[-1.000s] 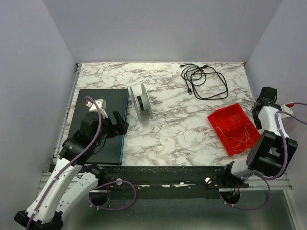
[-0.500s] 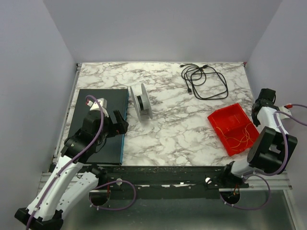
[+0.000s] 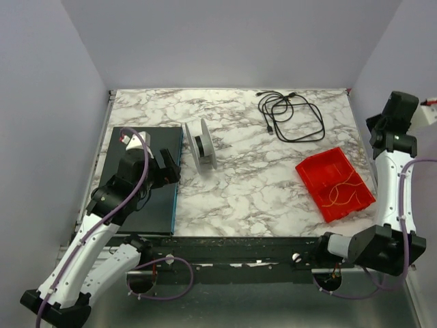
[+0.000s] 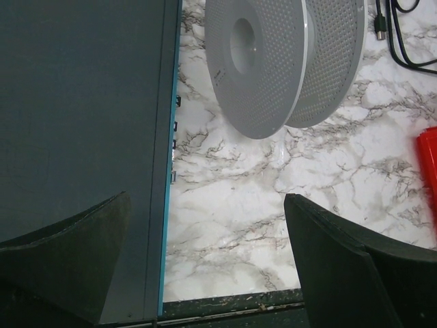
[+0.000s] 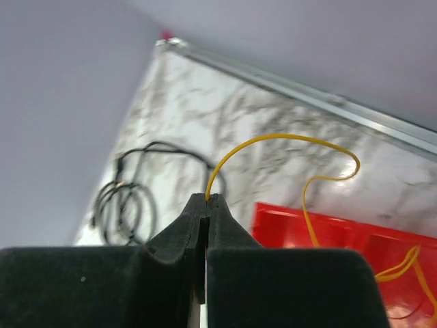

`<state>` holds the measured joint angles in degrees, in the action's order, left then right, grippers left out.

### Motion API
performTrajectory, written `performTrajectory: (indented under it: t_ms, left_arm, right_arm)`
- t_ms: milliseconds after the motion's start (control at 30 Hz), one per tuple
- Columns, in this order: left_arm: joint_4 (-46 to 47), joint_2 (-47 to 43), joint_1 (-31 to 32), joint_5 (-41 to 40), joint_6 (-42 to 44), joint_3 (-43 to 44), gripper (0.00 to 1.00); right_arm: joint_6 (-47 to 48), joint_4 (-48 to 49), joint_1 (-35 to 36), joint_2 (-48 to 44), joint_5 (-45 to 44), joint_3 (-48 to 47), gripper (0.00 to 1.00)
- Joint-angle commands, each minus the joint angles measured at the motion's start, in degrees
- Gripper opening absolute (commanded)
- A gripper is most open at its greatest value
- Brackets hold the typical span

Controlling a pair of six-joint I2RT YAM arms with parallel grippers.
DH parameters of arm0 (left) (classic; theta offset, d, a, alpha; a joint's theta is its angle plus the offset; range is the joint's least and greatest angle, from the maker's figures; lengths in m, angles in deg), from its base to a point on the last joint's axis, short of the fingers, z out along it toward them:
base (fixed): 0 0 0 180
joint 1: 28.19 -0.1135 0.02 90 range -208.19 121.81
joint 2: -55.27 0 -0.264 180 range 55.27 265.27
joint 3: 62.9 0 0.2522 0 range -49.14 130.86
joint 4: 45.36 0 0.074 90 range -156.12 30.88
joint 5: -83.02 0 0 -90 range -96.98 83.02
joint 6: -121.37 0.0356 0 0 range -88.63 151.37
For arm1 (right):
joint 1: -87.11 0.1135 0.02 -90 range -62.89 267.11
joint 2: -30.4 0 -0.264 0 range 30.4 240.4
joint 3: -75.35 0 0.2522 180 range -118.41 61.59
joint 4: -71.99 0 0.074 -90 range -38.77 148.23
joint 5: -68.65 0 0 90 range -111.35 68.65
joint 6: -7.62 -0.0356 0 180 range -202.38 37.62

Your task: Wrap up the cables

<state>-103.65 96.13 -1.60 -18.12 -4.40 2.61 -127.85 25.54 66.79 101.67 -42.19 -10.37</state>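
Right wrist: right tool (image 5: 206, 199) pinching yellow wire (image 5: 287, 138); cables (image 5: 117, 203) beyond, leftward, apart.

free: tabletop (image 3: 252, 184) between spool (image 3: 201, 143) and red bin (image 3: 334, 183) | cables (image 3: 290, 116) unobstructed at far edge

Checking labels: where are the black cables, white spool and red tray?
black cables (image 3: 276, 104): top view, small coiled loops.
white spool (image 4: 259, 75): left wrist view, near flange face.
red tray (image 3: 317, 169): top view, bare far compartment.

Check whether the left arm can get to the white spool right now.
Probably yes: the left tool is open and empty, and nothing stands between it and the spool just ahead.
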Motion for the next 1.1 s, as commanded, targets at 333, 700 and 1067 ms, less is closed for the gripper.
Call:
performTrajectory:
  t_ms: [333,700,1067]
  left_arm:
    - [-0.63,4.70,-0.35,-2.84,0.50,6.79,0.99]
    - [0.48,4.58,-0.31,-2.31,0.04,7.67,0.99]
    - [4.97,3.59,0.17,5.02,1.85,4.81,0.99]
  right_arm:
    - [8.73,-7.32,12.75,7.50,29.23,-29.71,0.01]
    - [7.25,-9.94,25.45,14.95,36.86,-45.56,0.01]
    - [7.08,0.26,40.77,13.49,37.61,-19.34,0.01]
